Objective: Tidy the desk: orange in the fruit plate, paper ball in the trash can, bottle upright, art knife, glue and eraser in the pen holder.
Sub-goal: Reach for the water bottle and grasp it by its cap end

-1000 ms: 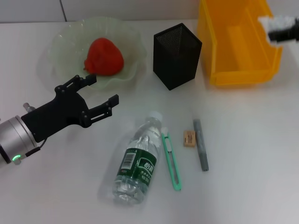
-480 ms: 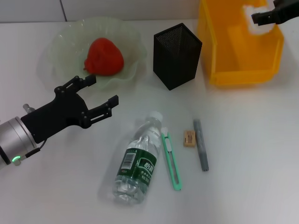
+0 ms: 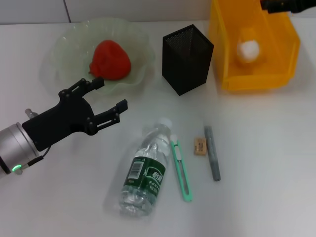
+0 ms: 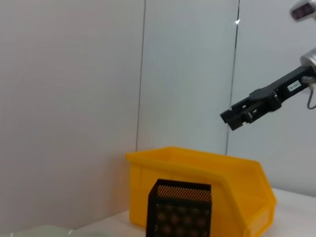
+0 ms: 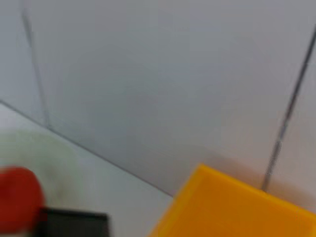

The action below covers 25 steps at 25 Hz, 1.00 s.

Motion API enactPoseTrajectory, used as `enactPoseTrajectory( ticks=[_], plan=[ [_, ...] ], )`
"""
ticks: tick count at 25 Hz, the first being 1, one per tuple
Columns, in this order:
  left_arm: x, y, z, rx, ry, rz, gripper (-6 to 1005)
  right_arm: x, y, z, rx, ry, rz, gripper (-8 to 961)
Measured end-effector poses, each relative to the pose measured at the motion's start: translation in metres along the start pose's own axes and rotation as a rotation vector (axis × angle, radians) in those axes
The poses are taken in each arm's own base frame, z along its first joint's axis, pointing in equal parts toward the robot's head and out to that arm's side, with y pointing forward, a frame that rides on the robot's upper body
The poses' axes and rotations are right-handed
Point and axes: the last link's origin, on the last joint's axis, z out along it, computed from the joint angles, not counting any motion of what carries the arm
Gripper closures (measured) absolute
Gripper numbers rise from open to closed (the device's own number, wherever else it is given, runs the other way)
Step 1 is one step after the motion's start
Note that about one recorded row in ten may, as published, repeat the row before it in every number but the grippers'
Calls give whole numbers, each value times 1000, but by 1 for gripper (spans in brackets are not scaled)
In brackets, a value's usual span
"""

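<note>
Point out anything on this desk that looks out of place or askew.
The bottle lies on its side near the desk's front, not upright. The art knife, eraser and glue stick lie loose beside it, outside the pen holder.

My right gripper [image 3: 281,6] is cut off by the head view's upper right edge, so its fingers can't be judged. The yellow bin [image 3: 256,74] loses its far wall there too. In the right wrist view, the red fruit [image 5: 17,197] is blurred and cropped.
</note>
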Motion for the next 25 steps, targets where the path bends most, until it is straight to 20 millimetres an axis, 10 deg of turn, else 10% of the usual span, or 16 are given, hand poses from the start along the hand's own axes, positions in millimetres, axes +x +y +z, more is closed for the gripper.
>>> enactPoseTrajectory(
  ticks=[7,11,21,25],
  plan=[
    [7,5,-1,-44,41,5,142,23,31,-69,-116,-184,14,110],
    [33,21,-2,-222,137,-35,142,81,54,-89,-268,-275,4,111],
    [92,52,35,-201,-225,-154,142,187,67,-87,-296,-351,87,111],
    [106,63,47,-113,-360,-176,142,201,69,-85,-283,-351,112,110]
  ],
)
